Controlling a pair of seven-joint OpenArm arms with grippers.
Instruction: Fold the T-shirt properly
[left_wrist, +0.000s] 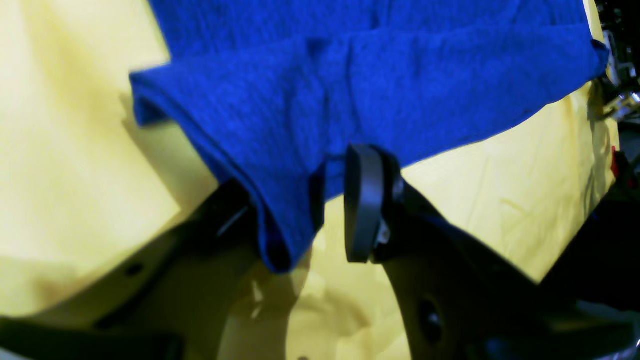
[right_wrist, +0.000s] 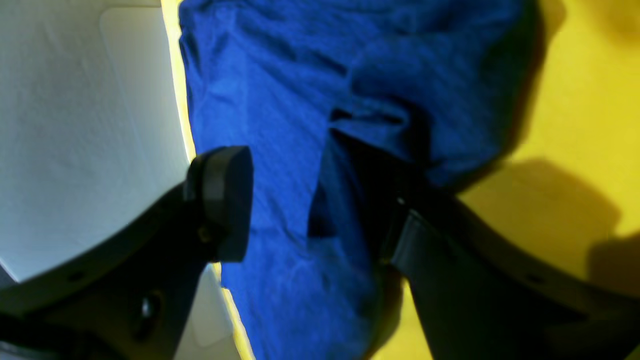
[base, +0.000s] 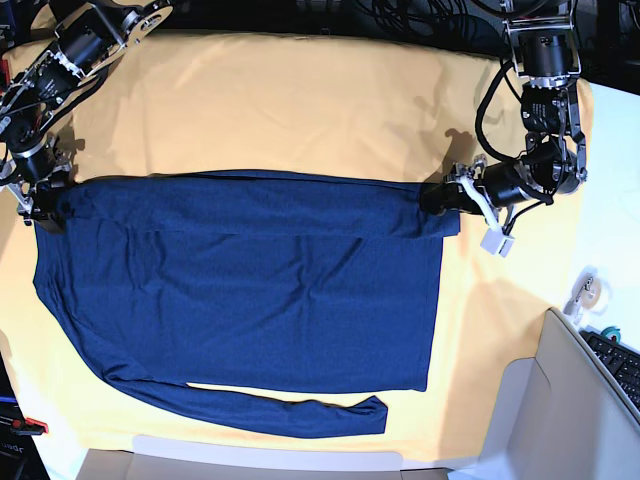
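Lying across the yellow cloth, the T-shirt is being spread with its long axis running left to right in the base view. Its folded upper edge is being straddled at opposite ends by the left gripper and right gripper, both with jaws parted, neither clamped.

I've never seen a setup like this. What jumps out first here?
A big navy-blue T-shirt lies spread flat, long sleeves and all, over a yellow cloth that covers the table. Two black robot arms meet its folded top edge: the left gripper at one end, the right gripper at the other, fingers apart.
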